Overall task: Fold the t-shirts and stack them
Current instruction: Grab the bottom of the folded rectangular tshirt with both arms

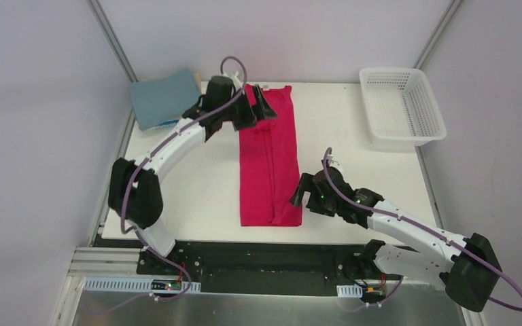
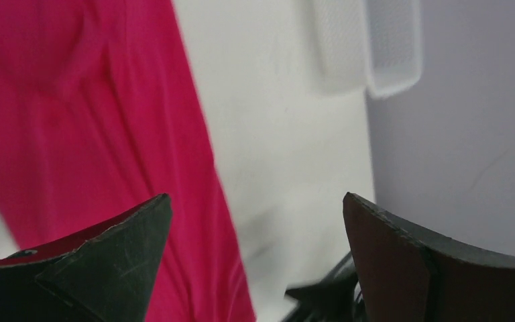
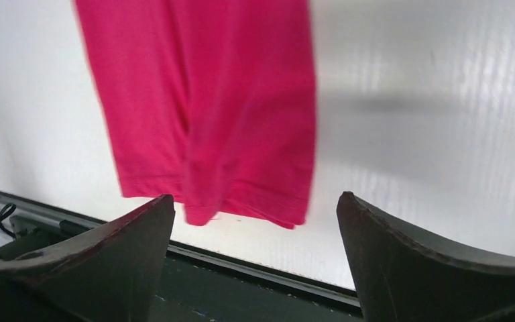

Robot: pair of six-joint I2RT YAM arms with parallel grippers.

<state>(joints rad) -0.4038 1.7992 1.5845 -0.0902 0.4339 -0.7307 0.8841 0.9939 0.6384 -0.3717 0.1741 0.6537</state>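
Observation:
The crimson-pink t-shirt [image 1: 269,159] lies flat on the white table, folded lengthwise into a long strip running from the far edge to the near edge. It also shows in the left wrist view [image 2: 87,134] and in the right wrist view [image 3: 208,107]. My left gripper [image 1: 257,109] is open above the strip's far end, holding nothing. My right gripper [image 1: 306,193] is open just right of the strip's near end, empty. A stack of folded shirts, teal-grey on top [image 1: 163,98], with tan and blue edges showing, sits at the far left corner.
A white plastic mesh basket [image 1: 401,105] stands at the far right corner; it is also in the left wrist view [image 2: 369,47]. The table's near edge and black rail [image 3: 255,275] lie just below the shirt's hem. Grey walls enclose the table.

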